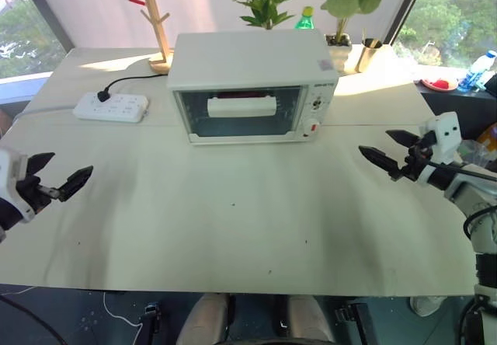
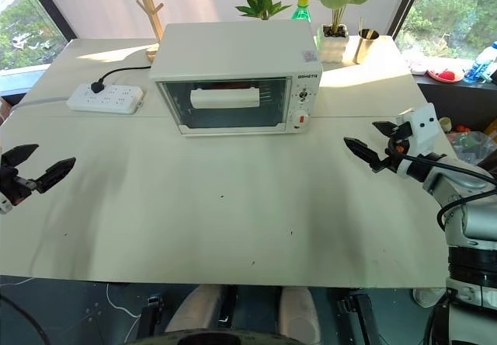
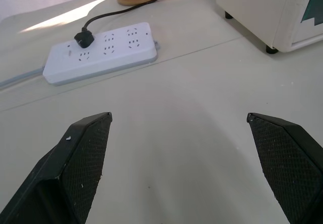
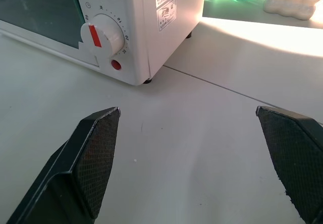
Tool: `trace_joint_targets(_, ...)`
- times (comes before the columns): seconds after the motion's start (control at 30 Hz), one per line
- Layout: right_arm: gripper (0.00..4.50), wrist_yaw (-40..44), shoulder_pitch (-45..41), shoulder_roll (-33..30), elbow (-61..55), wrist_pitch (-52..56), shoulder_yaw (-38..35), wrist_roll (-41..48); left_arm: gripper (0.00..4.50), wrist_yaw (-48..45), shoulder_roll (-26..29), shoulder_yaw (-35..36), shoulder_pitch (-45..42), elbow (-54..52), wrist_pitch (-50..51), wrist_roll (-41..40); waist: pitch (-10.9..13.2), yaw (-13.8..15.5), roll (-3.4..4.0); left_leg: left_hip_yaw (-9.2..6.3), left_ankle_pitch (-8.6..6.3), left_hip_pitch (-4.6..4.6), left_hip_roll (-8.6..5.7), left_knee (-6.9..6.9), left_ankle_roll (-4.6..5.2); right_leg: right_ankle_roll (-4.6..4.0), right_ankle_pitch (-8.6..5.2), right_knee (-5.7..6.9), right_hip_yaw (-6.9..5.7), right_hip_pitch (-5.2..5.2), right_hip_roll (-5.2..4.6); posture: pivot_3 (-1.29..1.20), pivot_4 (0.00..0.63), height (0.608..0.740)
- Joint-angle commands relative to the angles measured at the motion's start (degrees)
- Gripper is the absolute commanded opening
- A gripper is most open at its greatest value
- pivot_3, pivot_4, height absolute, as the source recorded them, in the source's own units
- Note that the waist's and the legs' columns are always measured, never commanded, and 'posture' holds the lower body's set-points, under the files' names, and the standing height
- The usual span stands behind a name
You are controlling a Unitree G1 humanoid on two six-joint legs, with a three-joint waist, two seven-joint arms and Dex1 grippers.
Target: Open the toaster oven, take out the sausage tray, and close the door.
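Oven (image 1: 252, 88) sits mid-table w/ door (image 1: 241, 112) shut, tray not visible inside, both your left gripper (image 1: 53, 178) & right gripper (image 1: 392, 149) spread wide, empty, well short of it, so imo yanking the handle (image 1: 241, 106) one-handed could drag the whole oven toward you.

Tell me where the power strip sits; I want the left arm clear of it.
In the head views the white power strip lies on the table's far left, beside the toaster oven.
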Motion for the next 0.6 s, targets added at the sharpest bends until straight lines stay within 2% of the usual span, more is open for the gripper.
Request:
trace_joint_targets(0.03, 4.43, 0.75, 0.70, -0.62, -2.57, -0.16, -0.80, 0.75, 4.50, 0.01, 0.31, 0.32, -0.20, -0.79, -2.20, 0.74, 0.00, 0.01, 0.00, 0.00, 0.00, 0.00, 0.00, 0.00, 0.00, 0.00, 0.00, 0.00, 0.00, 0.00, 0.00, 0.00, 0.150, 0.740)
trace_joint_targets(0.47, 4.43, 1.57, 1.57, -1.11, -4.62, 2.87, -1.69, 2.75, 4.50, 0.92, 0.55, 0.42, -3.95, -0.32, 1.69, -2.31, 0.01, 0.02, -0.01, 0.00, 0.00, -0.01, 0.00, -0.01, 0.00, 0.00, 0.00, -0.01, 0.01, -0.01, 0.00, 0.00, 0.150, 0.740)
trace_joint_targets(0.6, 4.43, 3.10, -0.20, -1.78, -7.83, 6.25, -0.75, 5.51, 4.50, 0.11, 1.05, -1.41, -7.64, -3.07, 5.53, -6.19, 0.02, 0.07, -0.02, 0.00, 0.00, -0.02, 0.00, 0.00, 0.00, 0.01, 0.00, -0.01, 0.00, -0.01, 0.00, 0.00, 0.150, 0.740)
